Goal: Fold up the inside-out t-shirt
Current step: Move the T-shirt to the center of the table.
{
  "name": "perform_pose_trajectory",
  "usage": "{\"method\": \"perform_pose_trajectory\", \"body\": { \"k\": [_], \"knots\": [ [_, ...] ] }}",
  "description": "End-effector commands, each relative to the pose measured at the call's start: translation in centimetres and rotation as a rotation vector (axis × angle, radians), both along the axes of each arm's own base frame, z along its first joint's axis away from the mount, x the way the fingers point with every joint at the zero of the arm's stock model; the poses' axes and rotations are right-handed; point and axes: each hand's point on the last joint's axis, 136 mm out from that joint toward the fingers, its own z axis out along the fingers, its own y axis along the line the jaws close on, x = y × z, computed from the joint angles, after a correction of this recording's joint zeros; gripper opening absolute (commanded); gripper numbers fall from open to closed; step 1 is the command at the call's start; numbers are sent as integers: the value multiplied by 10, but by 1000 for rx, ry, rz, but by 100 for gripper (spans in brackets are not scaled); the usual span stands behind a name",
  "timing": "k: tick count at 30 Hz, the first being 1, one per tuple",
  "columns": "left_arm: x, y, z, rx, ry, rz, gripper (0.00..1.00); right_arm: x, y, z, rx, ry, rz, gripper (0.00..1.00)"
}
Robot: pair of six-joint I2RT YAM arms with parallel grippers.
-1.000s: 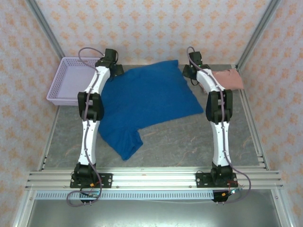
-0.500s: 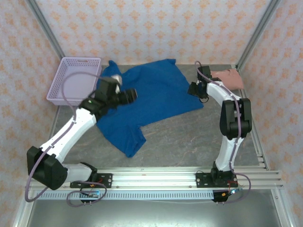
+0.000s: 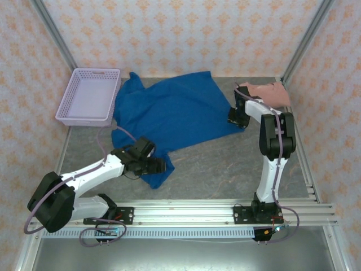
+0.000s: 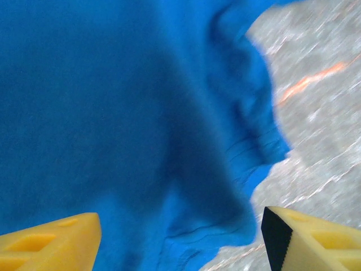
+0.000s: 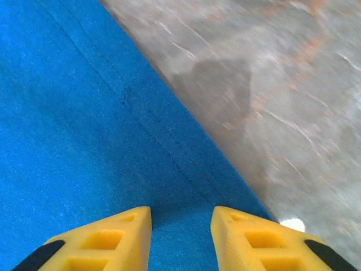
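Setting: patterned peach walls (image 3: 186, 34) on three sides, grey marbled table (image 3: 225, 164) below.

Far left: lavender basket (image 3: 97, 70), just beside the shirt's far-left corner.

My left gripper (image 3: 153, 165) sits low at the near left, over the flap of the inside-out t-shirt (image 3: 175, 110) that reaches nearest to me. I judge this flap to be a sleeve. In the wrist view my yellow fingers (image 4: 51, 237) stand wide apart with nothing between them. Blue cloth lies beneath, and its rumpled edge and bare table are off to the right of the view. No hold yet.

Centre: the shirt lies spread flat, plain blue side up, no print showing. It runs from the basket across to my right arm. Its long axis looks roughly left to right, tilted so the right end sits a little farther away. The far-left corner is bunched.

My right gripper (image 3: 234, 116) is at the shirt's right edge, a straight one that I take for the hem. Fingertips (image 5: 248, 237) are a moderate gap apart and over flat cloth just inside that edge. No fabric is gathered between them, so nothing is gripped.

Far right: a salmon-pink shirt (image 3: 271, 93), apart from the blue one, not my concern.

Key relation: each gripper is already over its own end of the long axis, left on the sleeve side, right on the hem side. The next pinch is straight down for both.
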Motion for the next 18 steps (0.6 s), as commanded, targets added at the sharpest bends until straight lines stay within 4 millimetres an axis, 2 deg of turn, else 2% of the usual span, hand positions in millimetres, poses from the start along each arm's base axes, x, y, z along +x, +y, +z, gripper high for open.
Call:
{"method": "perform_pose_trajectory", "body": {
  "k": [1,5,8,10,13,15,16,18],
  "knots": [
    [-30,7,-14,-27,84,32,77,-69,-30,-13,-97,162,-81,35],
    [-56,27,-26,-12,130,108,77,-110,-34,-6,-88,152,-124,35],
    [-67,48,-24,28,113,167,76,-132,-43,1,-125,127,-150,35],
    [-66,52,-18,16,75,194,76,-135,-49,7,-150,107,-153,35],
    [-56,52,4,-1,9,213,77,-121,-47,31,-154,27,-121,36],
    [-47,49,25,-23,-44,204,77,-112,-30,56,-136,-73,-48,38],
    [-43,44,36,-51,-72,186,77,-110,-11,69,-106,-122,24,40],
    [-36,31,48,-114,-93,161,76,-117,41,87,1,-193,194,42]
  ]
}}
